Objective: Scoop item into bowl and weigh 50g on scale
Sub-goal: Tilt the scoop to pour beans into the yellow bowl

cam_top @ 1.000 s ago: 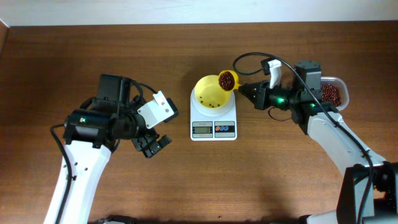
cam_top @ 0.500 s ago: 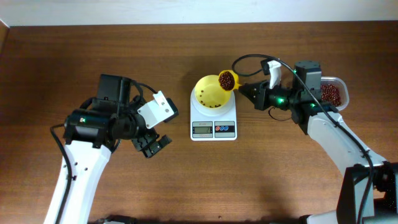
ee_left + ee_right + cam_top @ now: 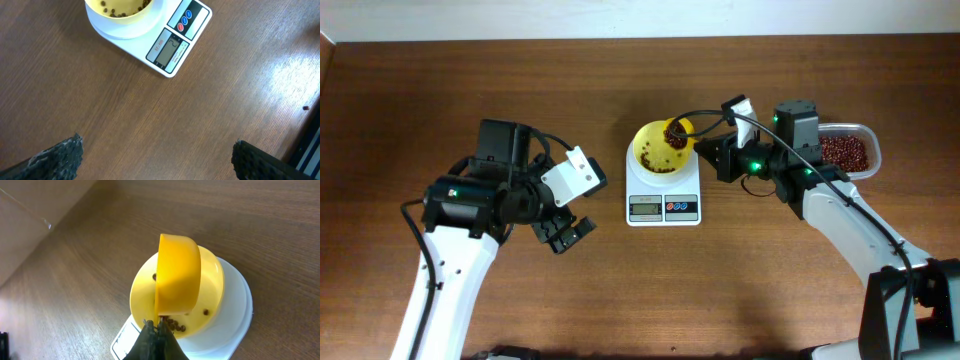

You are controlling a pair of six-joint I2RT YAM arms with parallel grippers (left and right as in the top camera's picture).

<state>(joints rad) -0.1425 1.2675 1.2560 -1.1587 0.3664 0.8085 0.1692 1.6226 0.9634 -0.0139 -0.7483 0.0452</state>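
The pale-yellow bowl (image 3: 656, 155) sits on the white scale (image 3: 663, 192) at the table's middle. It holds some dark red-brown beans (image 3: 667, 153). My right gripper (image 3: 708, 152) is shut on the handle of the yellow scoop (image 3: 677, 132), which is tipped on its side over the bowl. In the right wrist view the scoop (image 3: 177, 275) is tilted above the bowl (image 3: 212, 287), with beans (image 3: 176, 325) under it. My left gripper (image 3: 563, 232) is open and empty, left of the scale. The left wrist view shows the bowl (image 3: 120, 11) and scale (image 3: 170, 49).
A clear plastic container (image 3: 844, 150) with more beans stands at the right, behind my right arm. One stray bean (image 3: 305, 107) lies on the wooden table in front of the scale.
My right gripper has moved left and rolled the scoop over the bowl; beans have dropped from it into the bowl. The left arm has not moved.
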